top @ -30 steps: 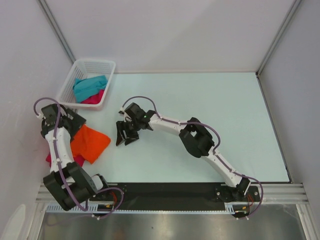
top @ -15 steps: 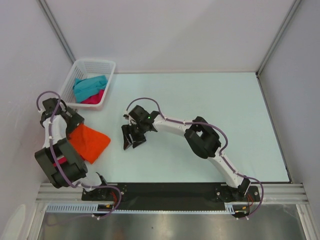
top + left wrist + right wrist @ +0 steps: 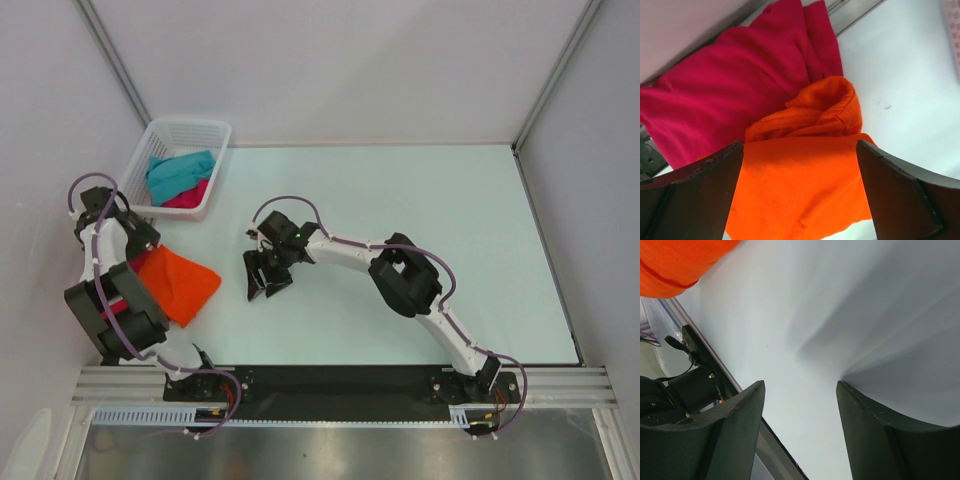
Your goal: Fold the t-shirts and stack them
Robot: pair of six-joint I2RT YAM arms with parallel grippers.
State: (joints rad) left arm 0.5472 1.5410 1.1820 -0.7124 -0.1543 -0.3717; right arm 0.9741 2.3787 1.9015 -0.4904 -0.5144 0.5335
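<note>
Your left jaws hung open, empty, above the crumpled bright orange cloth t-shirt (image 3: pixel 800 175), right jaws open beside it; folding seemed under way, next needing an edge grasp

Lighting: bright, even, diffuse, from overhead. Shadows: soft grey streaks across tabletop (image 3: pixel 805 305) in right wrist view. Overhead view: sharp. Fingers of left pincer (image 3: pixel 798 146) and right pincer (image 3: pixel 800 384): dark, soft-edged, out of focus. Colour of orange t-shirt (image 3: pixel 805 175): vividly saturated.
</note>
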